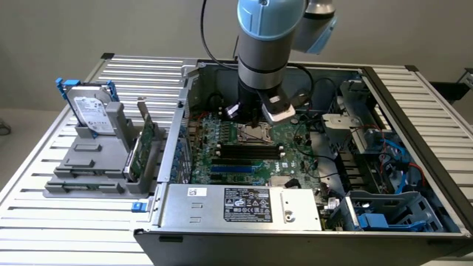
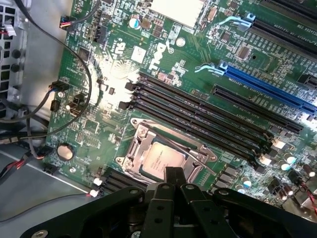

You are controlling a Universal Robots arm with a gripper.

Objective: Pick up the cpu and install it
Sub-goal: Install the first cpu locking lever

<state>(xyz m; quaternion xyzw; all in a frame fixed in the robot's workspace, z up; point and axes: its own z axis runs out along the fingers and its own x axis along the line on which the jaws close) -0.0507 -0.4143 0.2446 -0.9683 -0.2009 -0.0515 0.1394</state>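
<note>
Hard drive point(image 1: 94, 113): stands upright in a grey holder point(image 1: 88, 166) near the counter's point(image 1: 44, 166) edge on the exterior view's left; blue bracket around it, a white label with print too small to read
Cards: green circuit boards point(image 1: 144, 141) stand on edge in the same holder, just beside the computer case point(image 1: 296, 244)
Case: open, lying on the slatted counter, motherboard point(image 2: 94, 134) facing up; blue plastic drive bays toward the exterior view's right
Power supply point(image 1: 244, 205): silver box at the near edge of the case, black rating label, text not legible
Cpu point(image 2: 161, 161): lies flat inside the silver socket frame point(image 2: 136, 148) on the motherboard, beside the black memory slots; faint marking on its metal lid, unreadable
Gripper point(image 2: 173, 174): clenched shut, holding nothing, tip directly over the cpu's edge nearest the wrist camera; whether it touches the lid I cannot tell
Handling, as I judge it: light, stiff, smooth-topped chip; underside contacts and socket pins are fragile, so hold it by opposite edges, keep it level, use little force
Writing: a white logo printed on the board near the memory slots looks like Dell's; other silkscreen too fine to make out
Task state: the cpu appears seated in the socket, frame not visibly clamped over it
</note>
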